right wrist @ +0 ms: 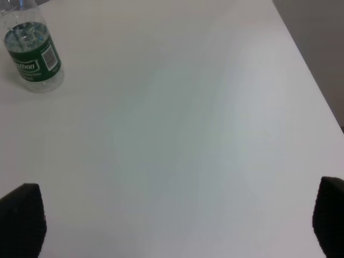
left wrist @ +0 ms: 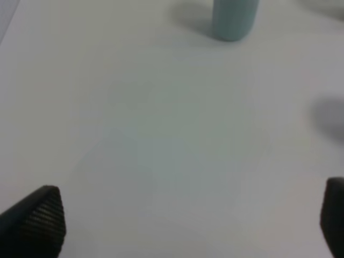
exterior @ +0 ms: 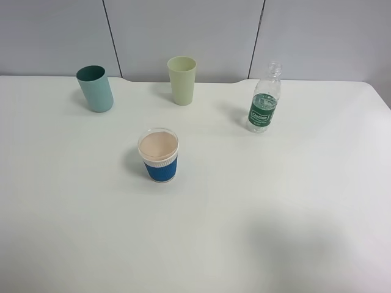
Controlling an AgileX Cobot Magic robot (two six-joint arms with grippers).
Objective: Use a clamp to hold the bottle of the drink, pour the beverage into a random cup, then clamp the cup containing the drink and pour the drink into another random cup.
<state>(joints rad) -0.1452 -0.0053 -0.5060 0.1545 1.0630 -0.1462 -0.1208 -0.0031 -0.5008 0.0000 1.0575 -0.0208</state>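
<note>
A clear drink bottle (exterior: 264, 101) with a green label and no cap stands upright at the back right of the white table; it also shows in the right wrist view (right wrist: 31, 54). A teal cup (exterior: 95, 89) stands at the back left and shows in the left wrist view (left wrist: 233, 19). A pale green cup (exterior: 182, 80) stands at the back middle. A paper cup (exterior: 159, 155) with a blue sleeve stands nearer the middle. Neither arm shows in the high view. My left gripper (left wrist: 188, 220) is open and empty above bare table. My right gripper (right wrist: 177, 220) is open and empty.
The white table (exterior: 275, 201) spreads wide in front of the cups. A grey panelled wall (exterior: 183, 30) runs behind its far edge. The table's right edge (right wrist: 312, 70) shows in the right wrist view.
</note>
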